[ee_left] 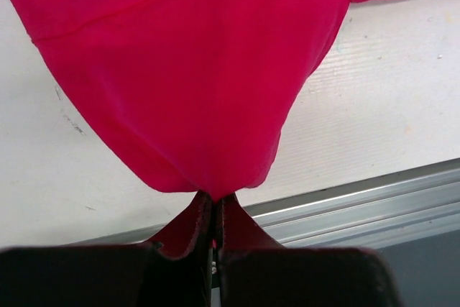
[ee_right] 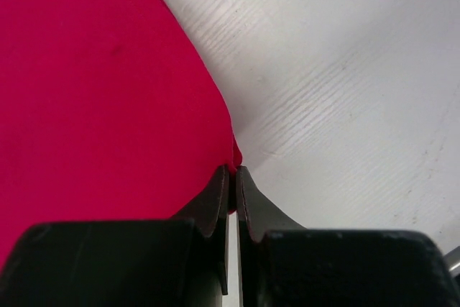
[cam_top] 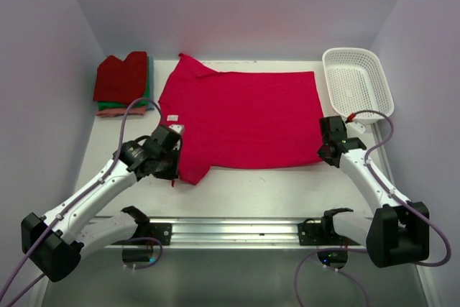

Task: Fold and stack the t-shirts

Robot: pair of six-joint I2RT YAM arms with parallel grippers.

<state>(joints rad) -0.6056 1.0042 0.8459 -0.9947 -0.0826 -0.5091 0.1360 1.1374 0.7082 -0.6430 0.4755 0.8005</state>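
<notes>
Past the rail (cam_top: 237, 231), the left gripper (ee_left: 214, 206) clamps the near-left corner of the pink shirt (cam_top: 241, 120), spread flat on the table (cam_top: 287, 192). The right gripper (ee_right: 233, 177), fingers together, appears to nip its near-right corner. Folded shirts (cam_top: 122, 84) are stacked beside its far-left sleeve, and a basket (cam_top: 357, 80) sits off its far-right corner.

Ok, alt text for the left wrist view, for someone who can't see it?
The left tool, jaws shut, pinches the bunched edge of a crimson-pink t-shirt, which fans out away from the camera. Under it lies the white table, with a metal rail crossing the lower right.
</notes>
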